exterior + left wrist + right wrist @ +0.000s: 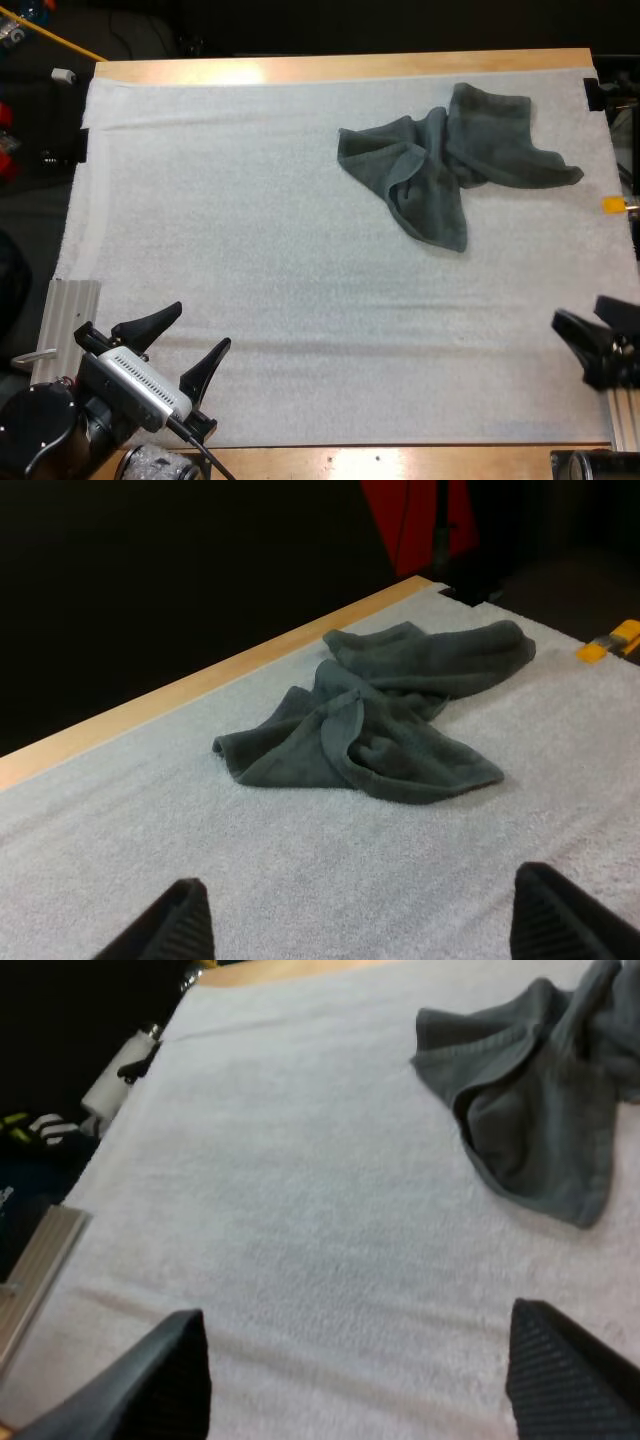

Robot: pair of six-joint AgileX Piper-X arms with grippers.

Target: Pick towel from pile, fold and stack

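A crumpled dark grey-green towel (450, 160) lies on the white mat (250, 230) toward the far right. My left gripper (190, 338) rests near the mat's front left, open, with nothing between its fingers. At the right edge near the front, my right gripper (590, 320) is open too and holds nothing. In the left wrist view the towel (385, 720) lies well ahead of my open fingers (165, 925). Seen from the right wrist, the towel (540, 1110) is far beyond that arm's spread fingers (560, 1375).
A metal rail (65, 325) runs along the mat's front left edge. The wooden table's far edge (340, 66) runs just behind the towel. Bare mat spans the middle and left.
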